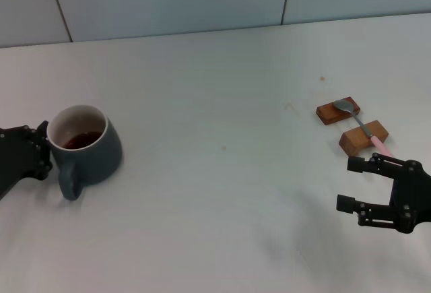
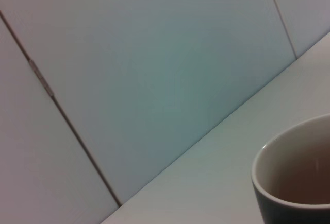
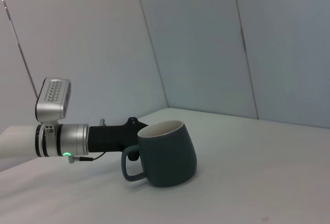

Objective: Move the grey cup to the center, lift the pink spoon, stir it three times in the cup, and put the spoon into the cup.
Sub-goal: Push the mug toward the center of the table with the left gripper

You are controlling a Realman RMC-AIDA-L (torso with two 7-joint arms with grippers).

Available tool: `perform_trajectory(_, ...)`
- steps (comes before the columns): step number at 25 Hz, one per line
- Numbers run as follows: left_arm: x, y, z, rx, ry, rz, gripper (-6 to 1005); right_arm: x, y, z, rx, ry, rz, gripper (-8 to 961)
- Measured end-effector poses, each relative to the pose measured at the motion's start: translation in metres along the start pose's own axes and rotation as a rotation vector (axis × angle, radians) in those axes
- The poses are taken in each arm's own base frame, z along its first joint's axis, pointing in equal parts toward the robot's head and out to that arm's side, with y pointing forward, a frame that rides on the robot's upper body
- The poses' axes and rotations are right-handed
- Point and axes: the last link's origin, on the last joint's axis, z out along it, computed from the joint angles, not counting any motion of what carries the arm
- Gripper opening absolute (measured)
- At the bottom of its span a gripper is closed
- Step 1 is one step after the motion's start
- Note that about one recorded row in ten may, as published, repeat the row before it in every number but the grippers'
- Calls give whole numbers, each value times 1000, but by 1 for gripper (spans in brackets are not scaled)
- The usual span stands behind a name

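The grey cup [image 1: 86, 146] stands at the table's left with dark liquid inside and its handle toward the front. In the left wrist view only part of the cup's rim [image 2: 291, 185] shows. My left gripper [image 1: 42, 150] is shut right against the cup's left wall, its fingers not around it. From the right wrist view, the cup [image 3: 166, 154] shows with the left gripper [image 3: 133, 127] behind it. The pink spoon [image 1: 363, 128] lies across two blocks at the right. My right gripper [image 1: 345, 184] hangs open just in front of the spoon's pink handle end.
Two brown wooden blocks [image 1: 337, 112] [image 1: 363, 139] support the spoon at the right. A tiled wall [image 1: 202, 0] borders the white table [image 1: 222, 192] at the back.
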Motion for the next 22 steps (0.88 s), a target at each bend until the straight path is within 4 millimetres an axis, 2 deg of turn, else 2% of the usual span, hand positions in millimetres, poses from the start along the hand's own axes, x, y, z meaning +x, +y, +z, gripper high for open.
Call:
perform_trajectory(10,18,21,29,-57,15,-66,-2,0,0,-1,2,-1,-1,829)
perform_trajectory(17,36,44,52,-123,12,-116,-1,1,0,-2,4,0,-3,829)
perform_trajectory(18,46,54,63,-143,14,-137,-1,1,0,-2,4,0,-3,829)
perform_trajectory(22,54,63,71,-156,9,-131,-1,1,0,-2,5,0,-3,829)
